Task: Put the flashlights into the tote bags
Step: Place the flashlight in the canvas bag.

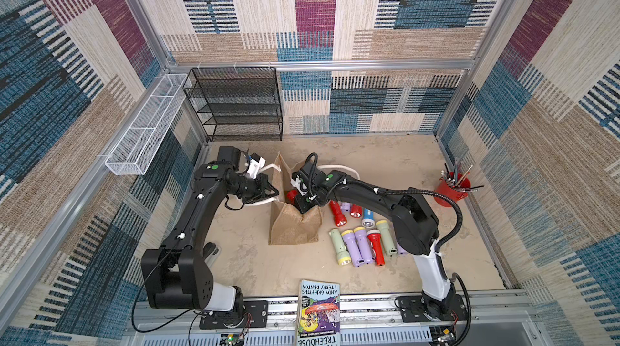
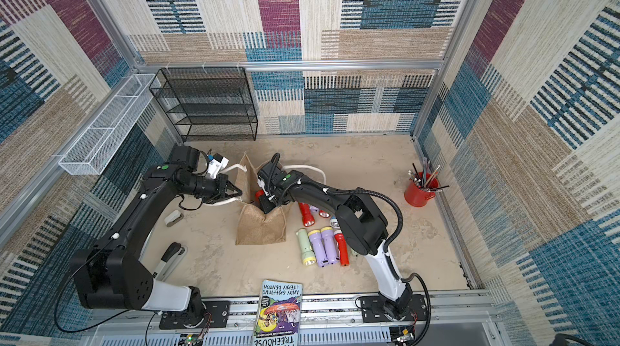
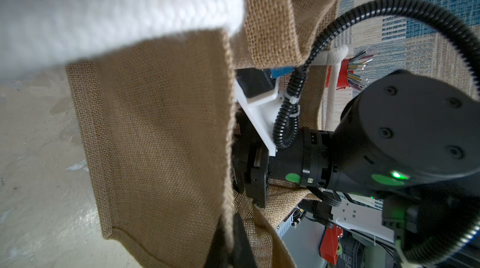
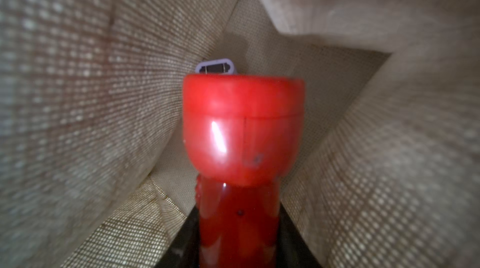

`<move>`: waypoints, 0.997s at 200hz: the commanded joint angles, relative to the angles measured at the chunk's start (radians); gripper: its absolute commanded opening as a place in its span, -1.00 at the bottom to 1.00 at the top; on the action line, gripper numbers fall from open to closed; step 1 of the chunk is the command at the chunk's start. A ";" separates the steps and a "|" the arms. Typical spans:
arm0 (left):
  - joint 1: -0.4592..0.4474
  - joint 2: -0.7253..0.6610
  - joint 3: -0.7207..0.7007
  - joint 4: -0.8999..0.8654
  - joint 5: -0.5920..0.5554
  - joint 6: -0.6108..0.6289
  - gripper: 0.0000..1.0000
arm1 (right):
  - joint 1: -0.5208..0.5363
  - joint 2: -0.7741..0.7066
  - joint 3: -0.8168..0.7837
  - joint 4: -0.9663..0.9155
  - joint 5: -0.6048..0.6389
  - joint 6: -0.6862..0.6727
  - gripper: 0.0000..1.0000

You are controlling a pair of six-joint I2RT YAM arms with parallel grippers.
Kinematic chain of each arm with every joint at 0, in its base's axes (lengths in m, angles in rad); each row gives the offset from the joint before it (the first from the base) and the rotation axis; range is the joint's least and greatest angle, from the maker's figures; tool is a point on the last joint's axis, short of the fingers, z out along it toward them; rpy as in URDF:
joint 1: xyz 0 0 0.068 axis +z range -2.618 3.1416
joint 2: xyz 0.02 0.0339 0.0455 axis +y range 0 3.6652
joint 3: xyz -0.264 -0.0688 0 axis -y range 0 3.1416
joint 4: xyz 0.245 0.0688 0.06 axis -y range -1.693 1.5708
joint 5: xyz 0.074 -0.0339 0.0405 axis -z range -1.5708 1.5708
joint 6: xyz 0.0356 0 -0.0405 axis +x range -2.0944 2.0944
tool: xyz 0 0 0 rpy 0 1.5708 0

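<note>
- Patterned woven walls; beige tabletop.
- Left gripper is pinched shut on the burlap tote bag at its left rim, holding it open.
- Right gripper, inside the bag, clamps a red flashlight; a lilac flashlight already lies within.
- Roughly ten loose flashlights wait just right: early going.
- Red pen pot far right.

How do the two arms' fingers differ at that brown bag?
The left fingers pinch the rim of the tote bag from outside; the right fingers reach inside it. The left fingers hold fabric; the right fingers hold a red flashlight. Both are shut on something.
</note>
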 commanded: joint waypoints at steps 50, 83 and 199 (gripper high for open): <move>0.002 0.008 0.006 -0.017 0.000 0.002 -1.00 | -0.001 -0.002 -0.008 -0.060 0.041 -0.037 -0.09; 0.001 0.007 0.014 -0.018 0.010 -0.005 -1.00 | -0.002 -0.015 0.028 -0.081 0.007 -0.068 0.08; 0.002 -0.015 0.009 -0.023 0.002 -0.017 -1.00 | -0.002 -0.217 0.121 -0.053 -0.146 -0.128 0.23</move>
